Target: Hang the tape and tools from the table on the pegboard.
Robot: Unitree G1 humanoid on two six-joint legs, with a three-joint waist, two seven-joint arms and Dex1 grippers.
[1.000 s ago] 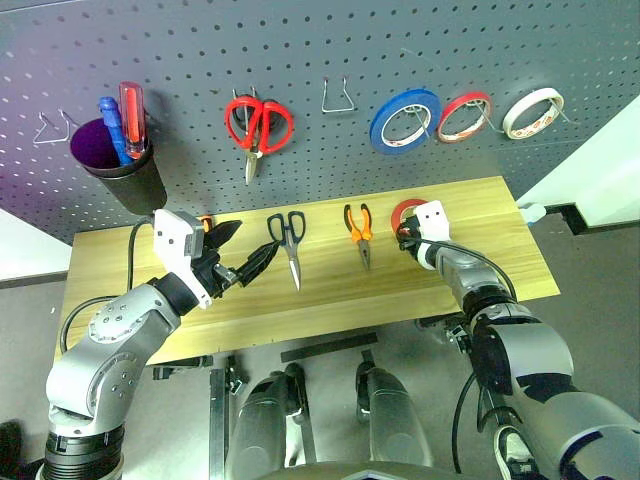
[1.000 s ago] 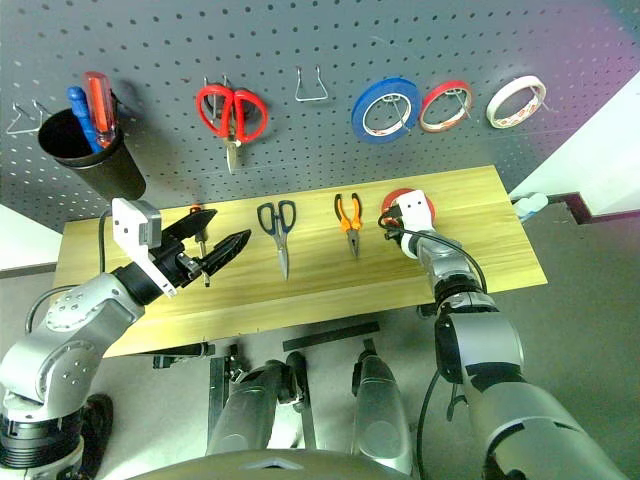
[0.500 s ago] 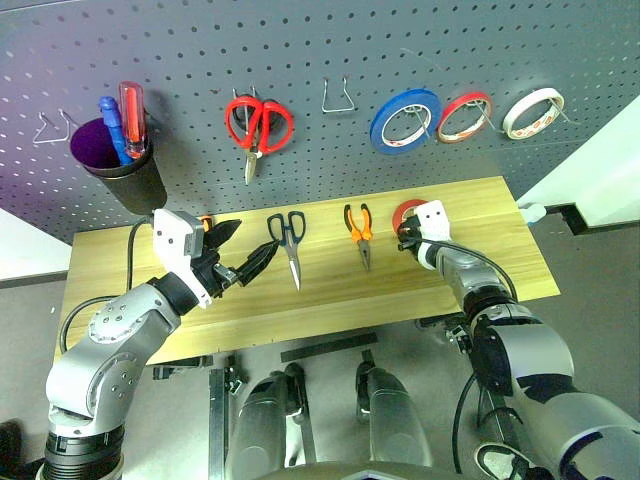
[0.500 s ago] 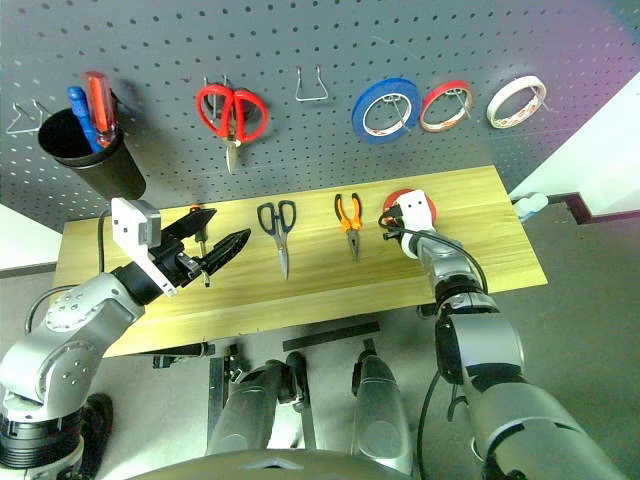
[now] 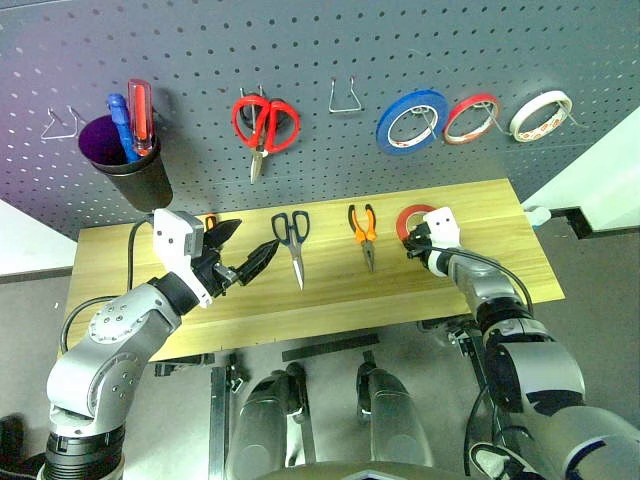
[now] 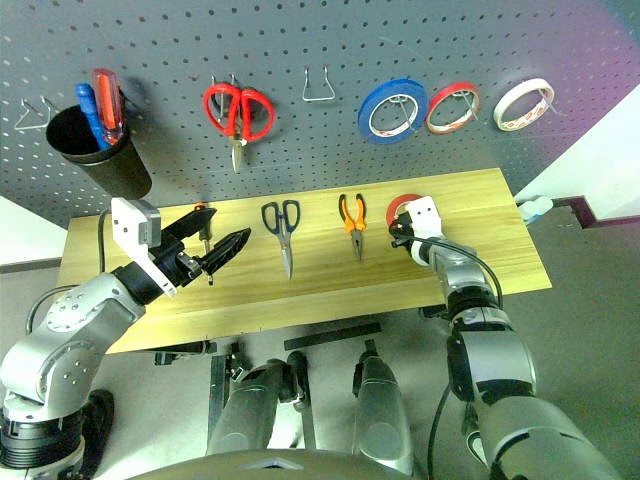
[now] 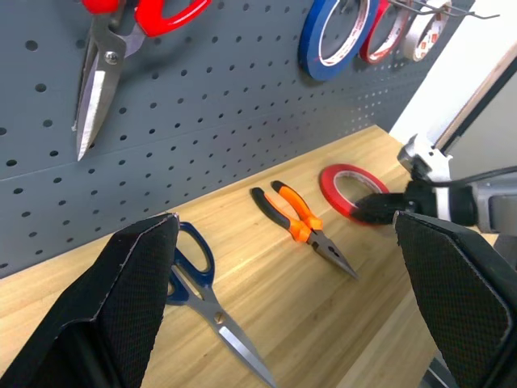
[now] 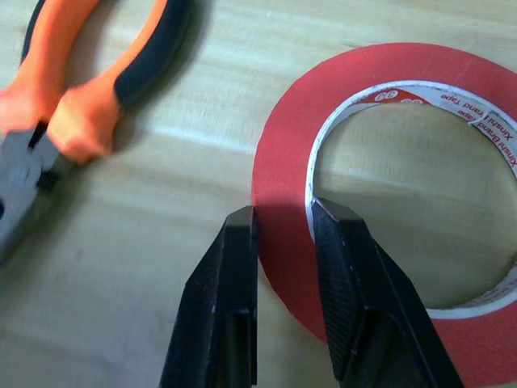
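Observation:
The orange-red tape [image 8: 283, 145] lies flat on the table [image 5: 330, 290] at the right. My right gripper [image 8: 285, 212] is shut on its near rim, one finger inside the ring and one outside. The pliers [image 5: 361, 228] lie just left of the tape, and the dark-handled scissors [image 5: 291, 235] lie at mid-table. My left gripper [image 5: 258, 234] hangs open and empty above the table's left part. The screwdriver [image 6: 203, 225] lies under it, mostly hidden. The pegboard [image 5: 330, 50] stands behind the table.
On the pegboard hang a black cup [image 5: 128, 170] holding a blue and a red screwdriver, red-handled scissors [image 5: 264, 125], a blue roll [image 5: 410, 118], a small red roll [image 5: 470, 117] and a white roll [image 5: 540, 113]. Bare wire hooks [image 5: 345, 97] sit between the scissors and the rolls.
My right gripper has drawn slightly right and toward me, and has closed on the tape's rim. The whole view has shifted a little. The left arm has kept still.

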